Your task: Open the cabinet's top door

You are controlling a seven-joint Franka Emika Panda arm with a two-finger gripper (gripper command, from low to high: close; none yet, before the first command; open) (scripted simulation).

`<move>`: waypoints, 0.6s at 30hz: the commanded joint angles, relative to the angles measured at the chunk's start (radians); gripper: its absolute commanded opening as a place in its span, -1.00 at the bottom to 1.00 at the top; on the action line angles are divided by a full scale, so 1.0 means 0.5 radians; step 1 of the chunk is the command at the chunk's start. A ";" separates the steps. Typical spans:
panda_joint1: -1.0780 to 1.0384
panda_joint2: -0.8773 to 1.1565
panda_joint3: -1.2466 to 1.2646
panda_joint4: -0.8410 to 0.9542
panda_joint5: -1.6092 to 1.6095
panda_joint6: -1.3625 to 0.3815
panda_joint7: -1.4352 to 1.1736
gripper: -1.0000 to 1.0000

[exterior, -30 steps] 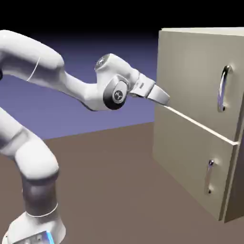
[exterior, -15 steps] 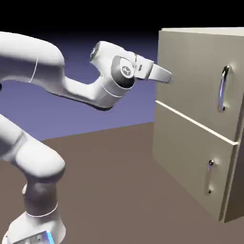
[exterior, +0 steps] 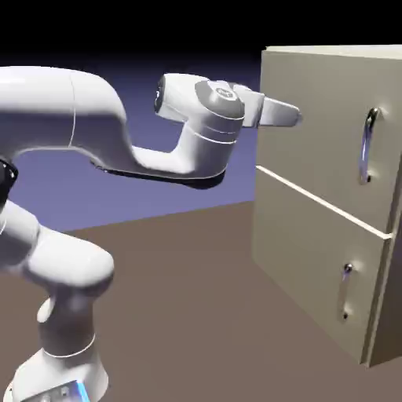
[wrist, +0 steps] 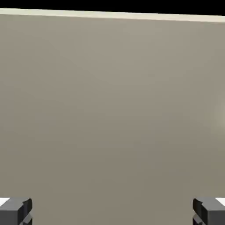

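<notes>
Both rendered pictures are sharp, without blur or edge distortion. Soft light falls from above, brightening the glossy white robot arm (exterior: 94, 118); the blue-violet backdrop darkens to black upward. The large beige boxy cabinet (exterior: 314, 157) shows gentle shading, no glare.

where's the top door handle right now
In the exterior view, the top door handle stands vertical near the right edge of the top door, well right of the open claw.

The cabinet (exterior: 314, 196) runs off the exterior view's right edge, so its far right part is cut away. In the hand view its beige face (wrist: 112, 114) fills nearly everything; no handle shows there, and both fingertips (wrist: 15, 210) are cropped at the bottom.
</notes>
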 commanded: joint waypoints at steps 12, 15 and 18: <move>0.397 -0.120 -0.435 0.252 -1.044 -0.020 0.764 0.00; 0.496 -0.150 -0.543 0.316 -1.305 -0.025 0.955 0.00; 0.596 -0.180 -0.652 0.379 -1.566 -0.031 1.145 0.00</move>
